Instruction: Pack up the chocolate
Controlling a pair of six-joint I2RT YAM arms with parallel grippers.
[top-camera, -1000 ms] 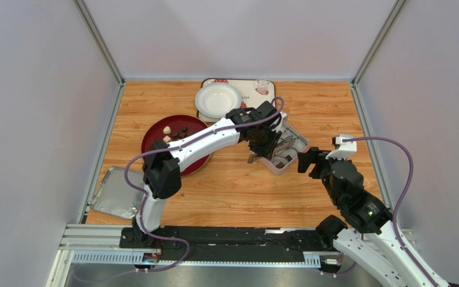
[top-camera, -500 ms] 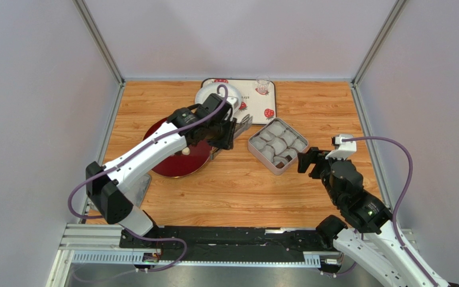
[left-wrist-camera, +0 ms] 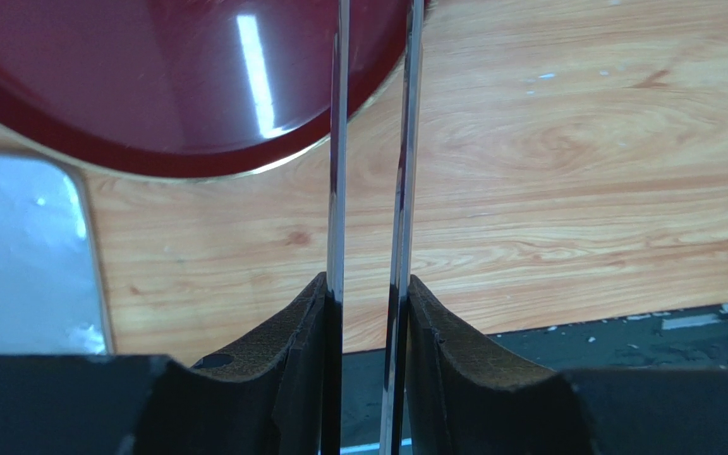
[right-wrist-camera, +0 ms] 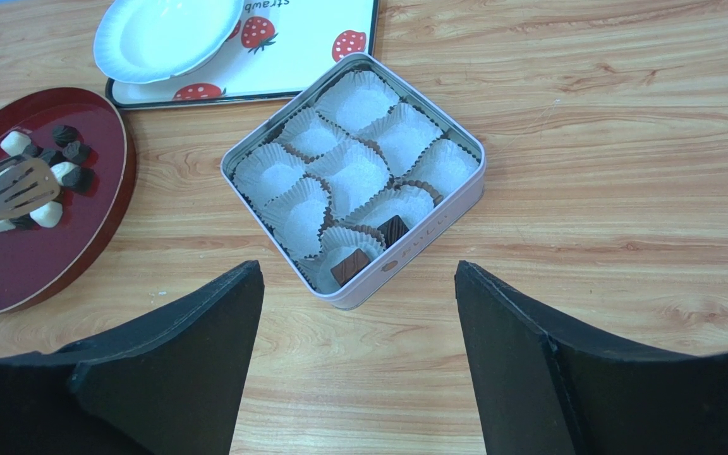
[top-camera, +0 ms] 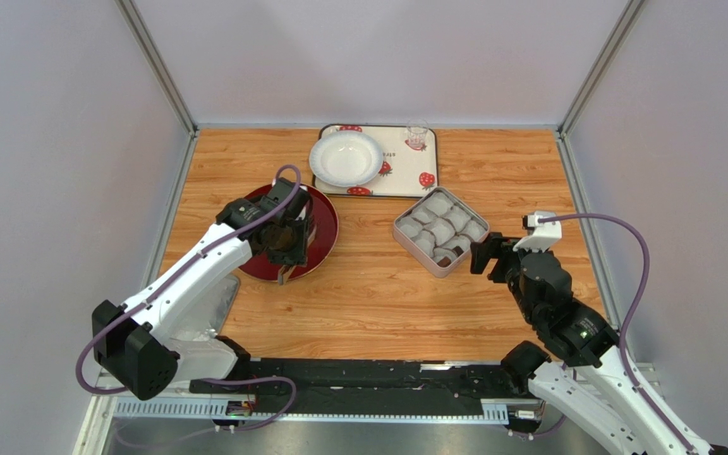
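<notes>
In the tin you have two chocolate pieces, other cups bare; left claw pinches tongs, right claw spread.

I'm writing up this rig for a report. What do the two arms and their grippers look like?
The left arm and right arm have white link shells with black joints, each trailed by a looping lilac cable. The left gripper and right gripper are black, each with two broad, wedge-shaped fingers. No markings are legible.
</notes>
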